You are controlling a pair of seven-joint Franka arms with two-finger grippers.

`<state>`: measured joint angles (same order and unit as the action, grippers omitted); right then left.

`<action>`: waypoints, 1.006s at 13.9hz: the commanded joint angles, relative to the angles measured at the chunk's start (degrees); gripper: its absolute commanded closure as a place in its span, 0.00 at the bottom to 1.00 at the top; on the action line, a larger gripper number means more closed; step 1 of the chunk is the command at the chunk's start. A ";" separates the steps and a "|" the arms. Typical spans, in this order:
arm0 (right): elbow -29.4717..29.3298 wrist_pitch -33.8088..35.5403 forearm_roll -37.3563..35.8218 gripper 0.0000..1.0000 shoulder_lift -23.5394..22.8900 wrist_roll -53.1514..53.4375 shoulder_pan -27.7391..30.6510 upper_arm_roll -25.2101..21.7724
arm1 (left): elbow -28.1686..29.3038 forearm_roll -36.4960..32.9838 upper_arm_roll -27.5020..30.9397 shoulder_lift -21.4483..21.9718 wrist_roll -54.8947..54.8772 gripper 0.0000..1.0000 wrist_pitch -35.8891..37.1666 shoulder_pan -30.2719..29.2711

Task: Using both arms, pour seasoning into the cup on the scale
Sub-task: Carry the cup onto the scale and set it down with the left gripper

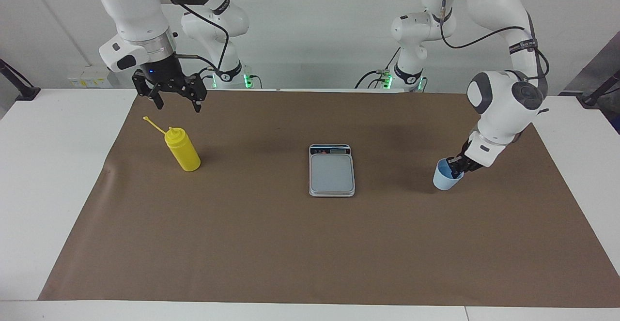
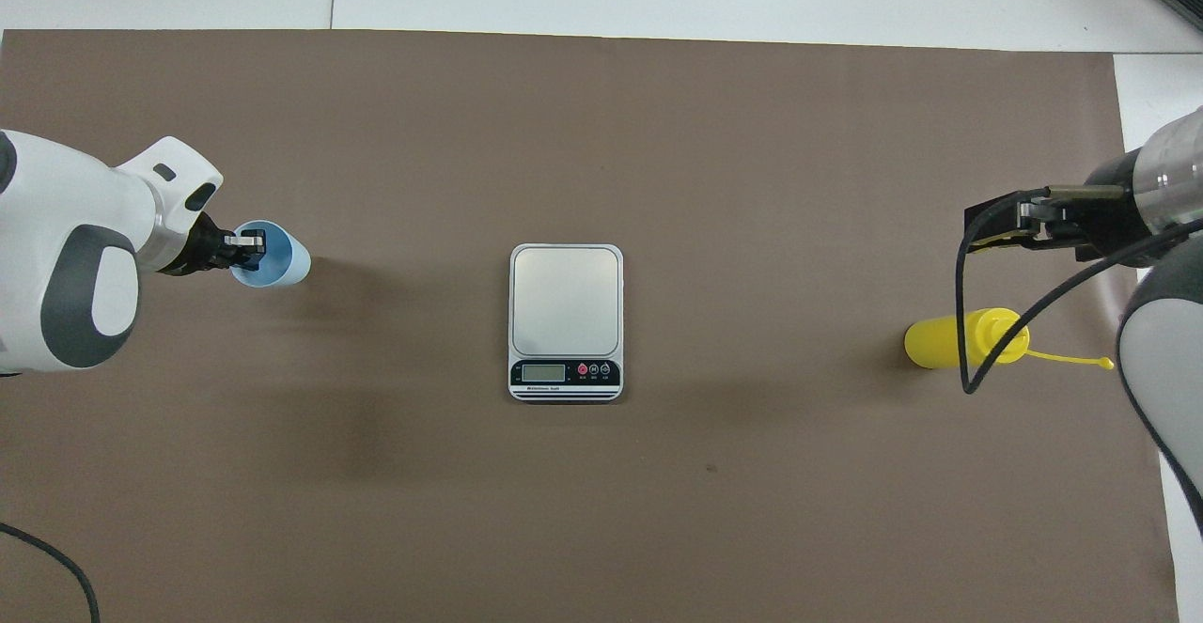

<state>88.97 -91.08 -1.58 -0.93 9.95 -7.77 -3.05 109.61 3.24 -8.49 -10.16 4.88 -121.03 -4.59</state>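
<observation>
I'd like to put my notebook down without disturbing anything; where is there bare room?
The brown mat farther from the robots than the scale is bare, as are the strips between scale and bottle and scale and cup. It's crowded at the cup, where the left gripper reaches.
</observation>
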 commanded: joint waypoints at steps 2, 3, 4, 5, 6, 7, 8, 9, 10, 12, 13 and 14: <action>1.12 0.12 -0.27 0.00 0.93 -1.34 0.65 0.32 | -9.04 2.92 0.32 -1.70 6.76 1.00 7.72 6.23; 1.12 0.12 -0.27 0.00 0.93 -1.34 0.65 0.32 | -11.24 2.65 0.32 -2.41 11.33 1.00 7.91 9.21; 1.12 0.12 -0.27 0.00 0.93 -1.34 0.65 0.32 | -11.96 2.39 0.40 -2.85 15.12 1.00 7.65 12.29; 1.12 0.12 -0.27 0.00 0.93 -1.34 0.65 0.32 | -11.96 2.13 0.49 -2.85 17.33 1.00 7.21 14.76; 1.12 0.12 -0.27 0.00 0.93 -1.34 0.65 0.32 | -11.88 1.60 0.49 -2.85 18.57 1.00 7.12 17.30; 1.12 0.12 -0.27 0.00 0.93 -1.34 0.65 0.32 | -11.79 0.99 0.49 -2.85 20.50 1.00 6.95 19.51; 1.12 0.12 -0.27 0.00 0.93 -1.34 0.65 0.32 | -11.87 0.72 0.49 -3.03 23.13 1.00 6.08 21.53; 1.12 0.12 -0.27 0.00 0.93 -1.34 0.65 0.32 | -11.88 0.54 0.49 -3.90 25.76 1.00 4.41 24.07; 1.12 0.12 -0.27 0.00 0.93 -1.34 0.65 0.32 | -11.88 0.54 0.49 -4.78 27.79 1.00 3.61 25.84; 1.12 0.12 -0.27 0.00 0.93 -1.34 0.65 0.32 | -11.79 0.54 0.40 -5.75 28.95 1.00 2.56 27.96; 1.12 0.12 -0.27 0.00 0.93 -1.34 0.65 0.32 | -11.44 0.54 0.49 -6.36 30.08 1.00 2.29 29.36; 1.12 0.12 -0.27 0.00 0.93 -1.34 0.65 0.32 | -11.26 0.02 0.49 -7.24 31.23 1.00 1.33 30.85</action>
<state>88.97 -91.09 -1.58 -0.93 9.96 -7.77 -3.05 99.29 4.74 -9.01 -15.38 33.74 -118.24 23.59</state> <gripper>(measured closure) 0.000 0.969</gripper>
